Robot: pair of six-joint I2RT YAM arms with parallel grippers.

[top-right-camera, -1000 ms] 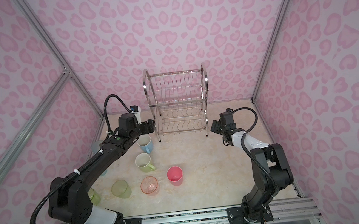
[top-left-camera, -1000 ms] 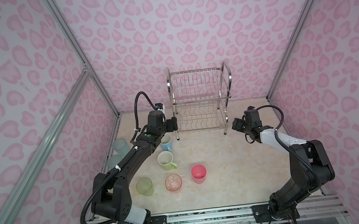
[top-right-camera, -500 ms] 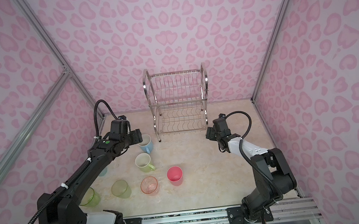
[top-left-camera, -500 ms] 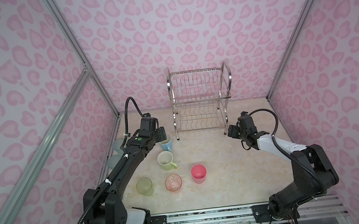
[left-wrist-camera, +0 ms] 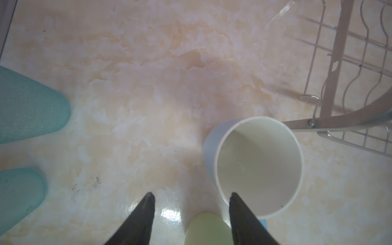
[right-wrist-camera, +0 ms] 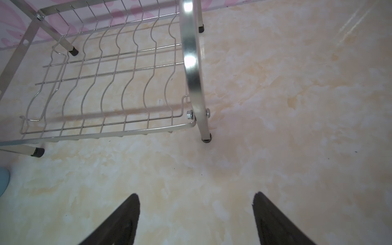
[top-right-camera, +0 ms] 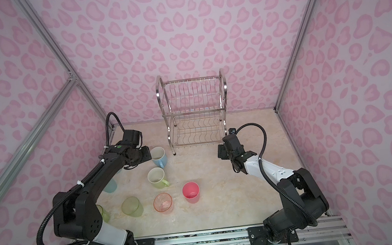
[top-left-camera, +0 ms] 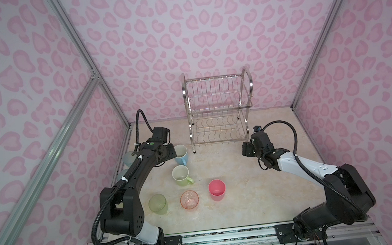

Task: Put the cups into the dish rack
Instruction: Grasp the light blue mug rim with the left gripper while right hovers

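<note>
None of the cups (top-left-camera: 217, 189) sits in the dish rack (top-left-camera: 219, 116); all stand on the surface (left-wrist-camera: 148, 84). Left gripper (left-wrist-camera: 189, 194), jaws apart, is still above and left of the blue mug: a skewed pinch could tip it against the green mug (top-left-camera: 181, 176). Right gripper (right-wrist-camera: 196, 193) hangs open, empty.

2 black jointed arms: left arm (top-left-camera: 134, 175), right arm (top-left-camera: 343, 187). White forearm shell (top-left-camera: 302, 166) close behind right pincer (right-wrist-camera: 196, 193); white base shell (top-left-camera: 149, 233) far behind left pincer (left-wrist-camera: 191, 194). Black ribbed cables (top-left-camera: 296, 138) looped behind both. Green dot (top-left-camera: 151, 143) and white ties (top-left-camera: 123, 178) behind left pincer. Dark tapered fingers (left-wrist-camera: 137, 220).
</note>
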